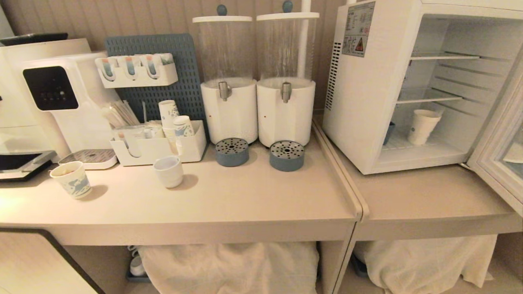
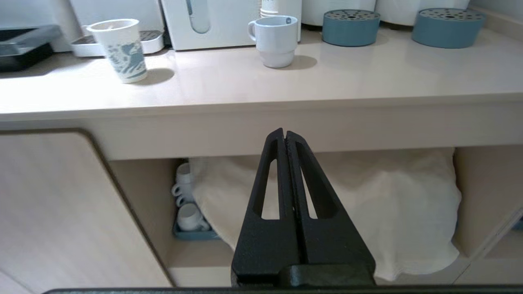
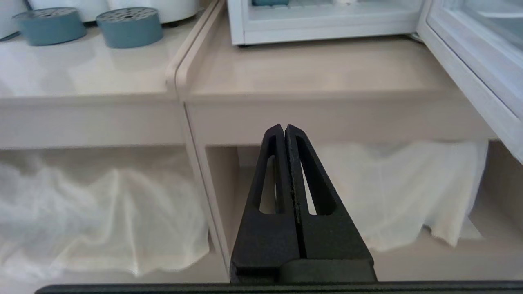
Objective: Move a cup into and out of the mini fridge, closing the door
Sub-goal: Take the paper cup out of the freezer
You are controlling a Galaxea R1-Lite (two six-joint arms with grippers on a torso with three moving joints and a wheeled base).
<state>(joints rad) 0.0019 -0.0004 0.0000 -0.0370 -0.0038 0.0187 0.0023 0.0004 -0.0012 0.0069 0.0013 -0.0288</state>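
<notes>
Both grippers are being held low before the counter (image 1: 245, 204), below its front edge: the left gripper (image 2: 285, 134) and the right gripper (image 3: 284, 130) are being kept pressed closed, with nothing gripped. The cup (image 1: 423, 125) is being kept upright on the mini fridge (image 1: 376, 81) floor, the door (image 1: 500, 163) being left swung open.

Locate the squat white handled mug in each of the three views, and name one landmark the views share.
Head view: the mug stands on the counter, left of centre, in front of the white organiser tray.
Left wrist view: the mug stands on the counter near the picture's top, handle towards the paper cup with blue drawings.
Right wrist view: not in it.
Shared landmark: the two round blue drip trays.
</notes>
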